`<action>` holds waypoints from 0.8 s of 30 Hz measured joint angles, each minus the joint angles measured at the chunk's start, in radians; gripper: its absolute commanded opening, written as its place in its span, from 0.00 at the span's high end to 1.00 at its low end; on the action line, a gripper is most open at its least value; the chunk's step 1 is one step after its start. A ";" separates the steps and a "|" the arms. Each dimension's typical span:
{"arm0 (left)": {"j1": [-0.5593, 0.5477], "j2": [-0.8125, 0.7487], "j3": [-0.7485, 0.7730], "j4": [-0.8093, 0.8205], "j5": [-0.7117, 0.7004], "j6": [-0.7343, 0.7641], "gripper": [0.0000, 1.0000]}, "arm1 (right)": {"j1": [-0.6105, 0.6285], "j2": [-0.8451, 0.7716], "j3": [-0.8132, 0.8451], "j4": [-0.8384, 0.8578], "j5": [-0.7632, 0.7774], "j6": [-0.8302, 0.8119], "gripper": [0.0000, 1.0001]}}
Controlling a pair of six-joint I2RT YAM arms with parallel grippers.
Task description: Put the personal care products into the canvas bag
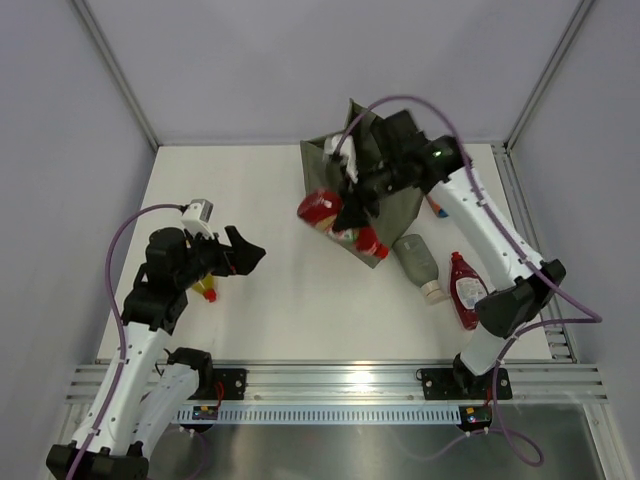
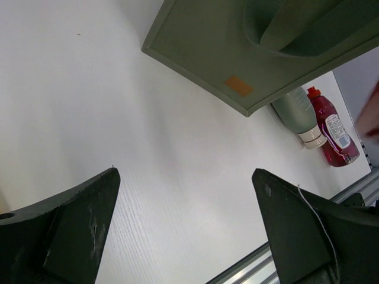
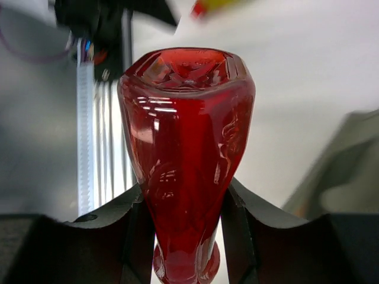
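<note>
Gripping, R arm: right gripper (image 3: 185, 198) clamped on the red bottle (image 3: 186, 118), fingers pinching its narrow waist, fat end pointing toward cam.
Bottle pos: up at the near-left edge of the canvas bag (image 1: 400, 205) in top view; can't tell if it's over the mouth or just outside.
L arm: left gripper (image 2: 185, 177) spread wide, nothing in it, hovering over bare table (image 2: 89, 89).
Risk 1: release here & bottle may clip the rim, tumble outside.
Risk 2: soft bag wall could fold in if nudged.
Risk 3: glossy plastic, thin pinch, so it could swivel.
Around: grey-green bottle (image 1: 418, 262) & dark red bottle (image 1: 466, 288) lying just right of bag; small yellow bottle (image 1: 207, 291) by L arm.
In the way: bag handle (image 1: 358, 118) sticking up beside R wrist.
</note>
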 measured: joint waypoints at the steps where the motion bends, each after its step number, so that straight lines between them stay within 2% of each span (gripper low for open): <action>1: 0.000 0.002 0.000 0.000 0.000 0.000 0.01 | -0.037 0.018 0.113 -0.010 -0.018 0.027 1.00; 5: 0.000 0.010 0.000 0.002 -0.002 -0.005 0.01 | -0.226 0.095 0.501 0.078 -0.062 0.183 1.00; 7: 0.002 0.014 0.000 0.002 -0.002 -0.006 0.01 | -0.312 0.116 0.599 0.159 -0.030 0.258 1.00; 9: 0.004 0.021 0.000 0.000 -0.006 -0.007 0.01 | -0.355 0.126 0.621 0.229 0.016 0.330 1.00; 15: 0.007 0.040 0.003 -0.008 -0.031 -0.008 0.01 | -0.365 0.139 0.396 0.572 0.166 0.519 1.00; 20: 0.012 0.049 0.015 -0.037 -0.121 -0.032 0.01 | -0.361 0.227 0.271 0.682 0.262 0.598 1.00; 23: 0.019 0.051 0.019 -0.072 -0.218 -0.067 0.01 | -0.362 0.188 0.055 0.752 0.299 0.600 1.00; 24: 0.025 0.055 0.019 -0.086 -0.258 -0.080 0.01 | -0.361 0.167 -0.029 0.765 0.309 0.596 0.95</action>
